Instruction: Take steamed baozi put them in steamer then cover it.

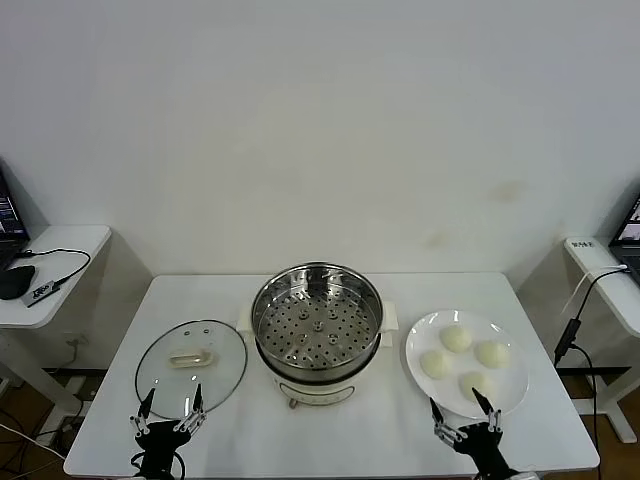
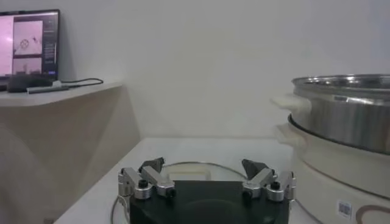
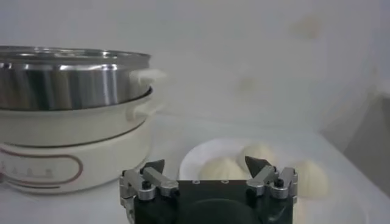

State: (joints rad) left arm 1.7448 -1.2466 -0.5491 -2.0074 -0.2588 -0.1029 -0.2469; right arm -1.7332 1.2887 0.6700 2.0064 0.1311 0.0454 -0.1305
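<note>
On the left of the bench [image 1: 330, 425] my left claw [image 1: 170, 407] is released over the near rim of the cover [image 1: 190, 365]; this glass is fragile and slippery, so I would take its bar handle. In the middle the steamer [image 1: 317, 322] stands uncovered. On the right my right claw [image 1: 463, 411], released too, hangs by the plate [image 1: 515, 385] where the four steamed baozi [image 1: 456, 339] lie, soft and light, with free room around them.

Four baozi [image 1: 456, 339] [image 1: 491, 353] [image 1: 434, 364] [image 1: 476, 384] beside one steamer [image 1: 317, 330]; one plate [image 1: 512, 392], one cover [image 1: 190, 365], two hands [image 1: 171, 406] [image 1: 463, 412].

Lab or office test room: bare white wall [image 1: 320, 120], white desk [image 1: 330, 430], side desks with a running monitor [image 2: 30, 39], cables [image 1: 60, 262], mouse [image 1: 12, 283], laptop [image 1: 628, 232].
</note>
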